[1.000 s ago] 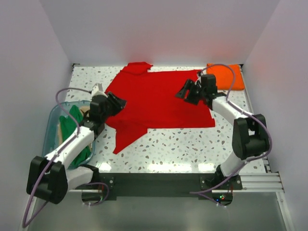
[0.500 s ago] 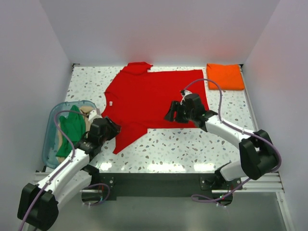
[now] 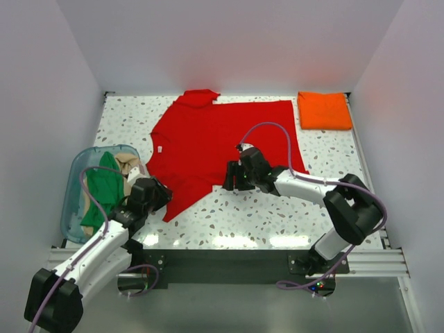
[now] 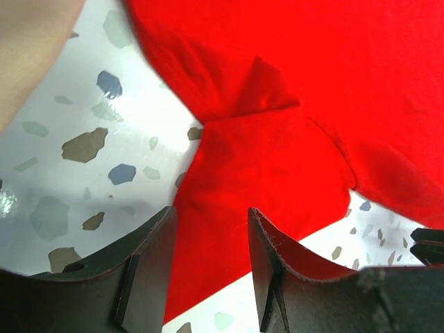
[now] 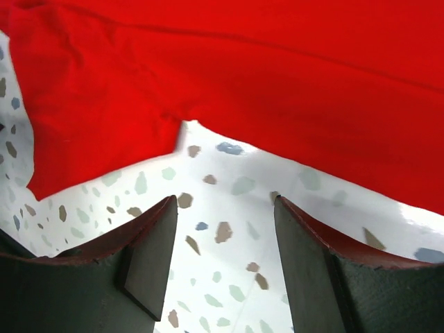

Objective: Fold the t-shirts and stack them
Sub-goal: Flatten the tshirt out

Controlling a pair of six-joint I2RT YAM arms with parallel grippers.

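the red t-shirt (image 3: 222, 135) is lying flat mid-table — left gripper (image 3: 158, 195) at its near sleeve, right gripper (image 3: 232, 177) at its near edge, both hovering wide and empty, likely lining up a fold.

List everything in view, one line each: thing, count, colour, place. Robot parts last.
red t-shirt: one, bright red, spread flat mid-table.
orange t-shirt: one, orange, folded, far right corner.
green t-shirt: one, green, inside the tub.
tan cloth: one, tan, in the tub beside the green.
tub: one, clear bluish, table's left edge.
table: one, white speckled, under everything.
left gripper: one, black, open, over the red sleeve.
right gripper: one, black, open, at the red shirt's near hem.
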